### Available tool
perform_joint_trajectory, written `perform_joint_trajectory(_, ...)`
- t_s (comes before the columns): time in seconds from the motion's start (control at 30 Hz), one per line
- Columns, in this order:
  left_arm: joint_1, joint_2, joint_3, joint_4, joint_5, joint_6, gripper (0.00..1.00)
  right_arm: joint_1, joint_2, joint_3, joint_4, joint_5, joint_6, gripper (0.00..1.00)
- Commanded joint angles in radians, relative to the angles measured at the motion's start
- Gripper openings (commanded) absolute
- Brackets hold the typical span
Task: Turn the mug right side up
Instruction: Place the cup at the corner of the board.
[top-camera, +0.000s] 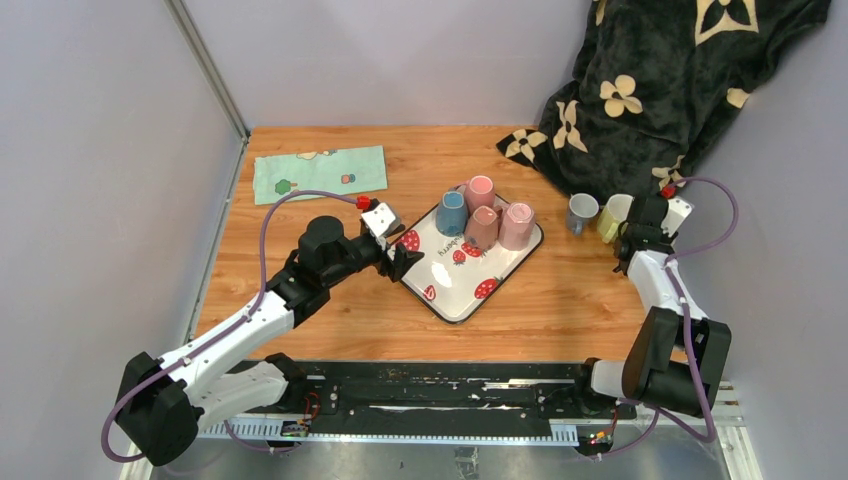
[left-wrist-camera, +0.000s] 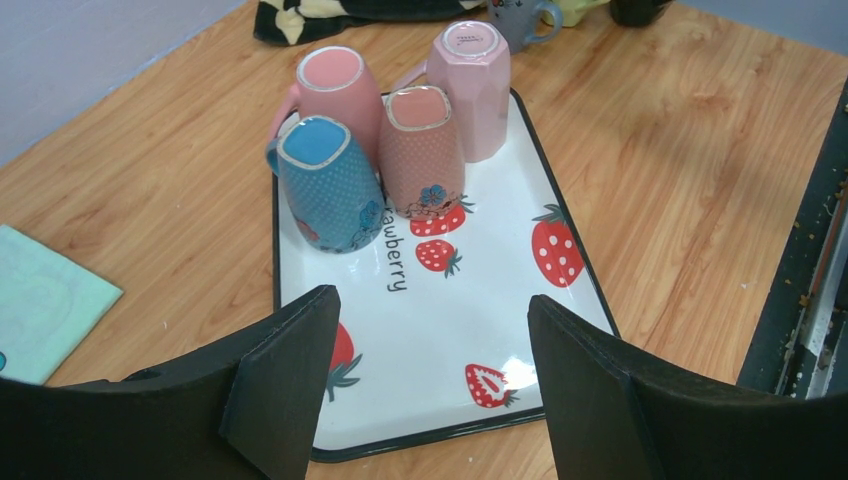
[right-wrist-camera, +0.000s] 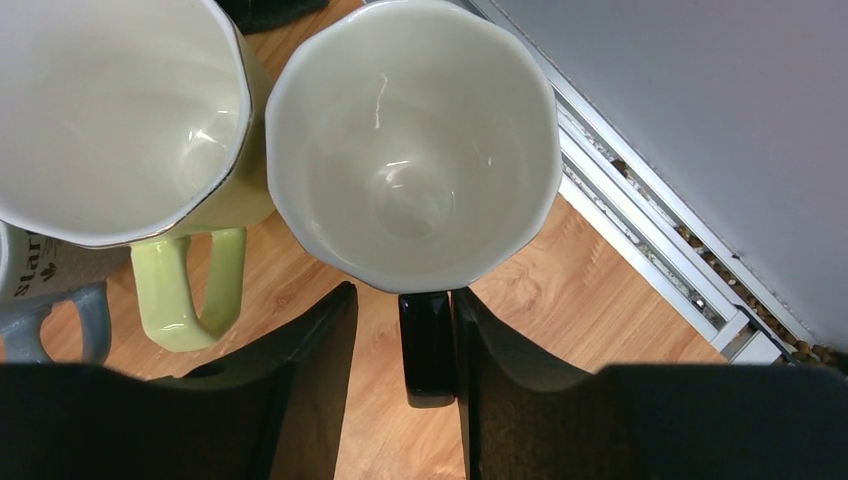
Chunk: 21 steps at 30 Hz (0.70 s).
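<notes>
The right gripper (right-wrist-camera: 405, 292) is part open astride the black handle of a cream-lined, facet-rimmed ceramic mug (right-wrist-camera: 415, 140). Bare wood shows between one finger and the handle, so it does not appear to be clamping it. This mug stands mouth up at the far right of the wooden surface (top-camera: 560, 300), touching a yellow-green glazed mug (right-wrist-camera: 110, 110) that is also upright, so this one looks done. The work left seems to be on the white strawberry-printed tray (left-wrist-camera: 480, 300) at mid-surface. Four mugs stand there base up in a tight cluster: a blue dotted mug (left-wrist-camera: 330, 185), a smooth pink mug (left-wrist-camera: 335, 90), a salmon dotted mug (left-wrist-camera: 422, 150) and a pale pink faceted mug (left-wrist-camera: 470, 90). The left gripper (left-wrist-camera: 430, 380) hangs wide open and empty over the tray's near end, facing them. The next move probably calls for closing on the blue or salmon mug, the two nearest. It must then be lifted clear of its neighbours, rolled over, and set down mouth up without jostling the rest.
</notes>
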Motion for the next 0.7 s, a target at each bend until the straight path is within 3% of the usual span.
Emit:
perform_joint_trajectory(0.0,-0.007,-0.011,-0.010,0.038,0.014,0.008,0.77,-0.017,-0.021,0.026,-0.015,0.019,0.010,0.45)
perform_joint_trajectory(0.4,-0.008,-0.010,-0.011,0.037,0.019,0.006,0.77,-0.017,-0.099,-0.037,-0.038,0.018,0.031,0.55)
perform_joint_trajectory(0.67,-0.008,-0.008,-0.013,0.038,0.002,0.001,0.77,-0.018,-0.247,-0.053,-0.118,0.007,0.057,0.60)
